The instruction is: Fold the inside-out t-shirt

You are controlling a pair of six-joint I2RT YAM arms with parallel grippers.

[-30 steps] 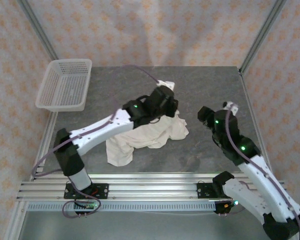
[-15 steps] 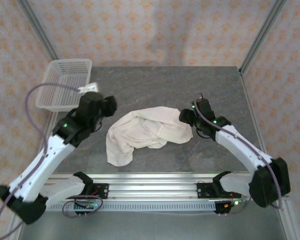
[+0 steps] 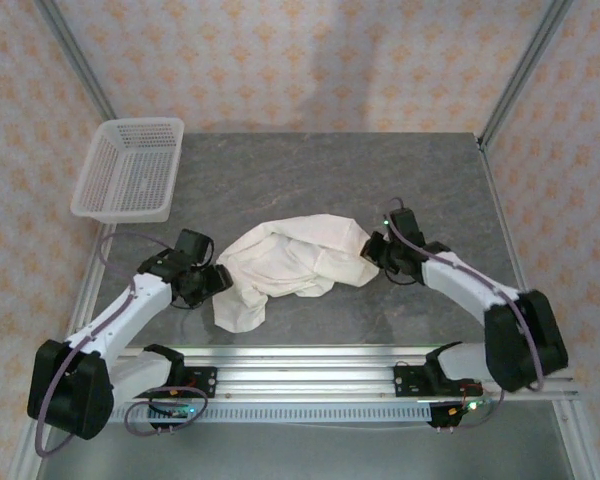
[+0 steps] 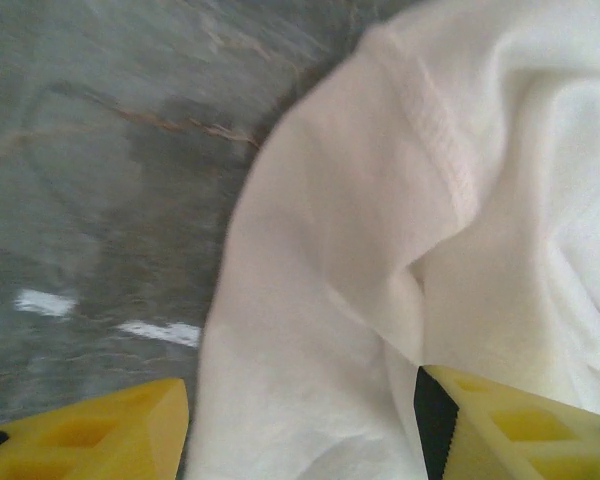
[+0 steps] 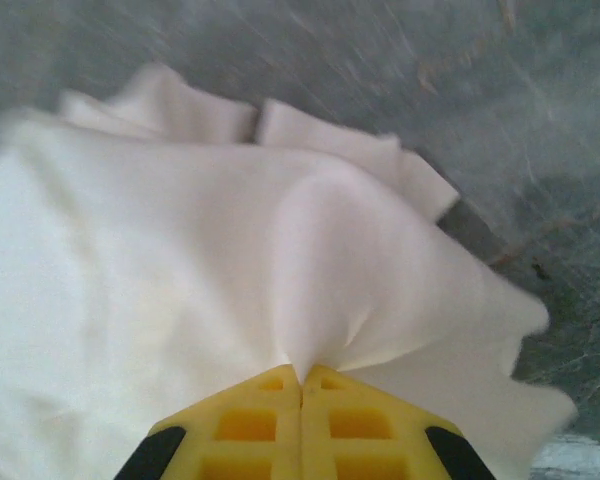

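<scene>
The inside-out t-shirt [image 3: 295, 260] lies crumpled in the middle of the grey table, off-white and bunched. My right gripper [image 3: 376, 250] is at its right edge, shut on a pinched fold of the cloth [image 5: 310, 300], which rises into a small peak between the yellow fingers [image 5: 250, 420]. My left gripper [image 3: 220, 279] is low at the shirt's left end. It stands open, with the shirt's hemmed fabric [image 4: 380, 250] lying between and ahead of its two yellow fingertips [image 4: 110, 430], not pinched.
A white mesh basket [image 3: 130, 168] sits at the table's back left corner. Bare grey tabletop [image 3: 330, 170] lies behind the shirt and to its right. An aluminium rail [image 3: 310, 365] runs along the near edge.
The left arm swung from over the shirt out to the left, then dropped down to the shirt's left end. The right arm reached in to the shirt's right edge and shut on it.
</scene>
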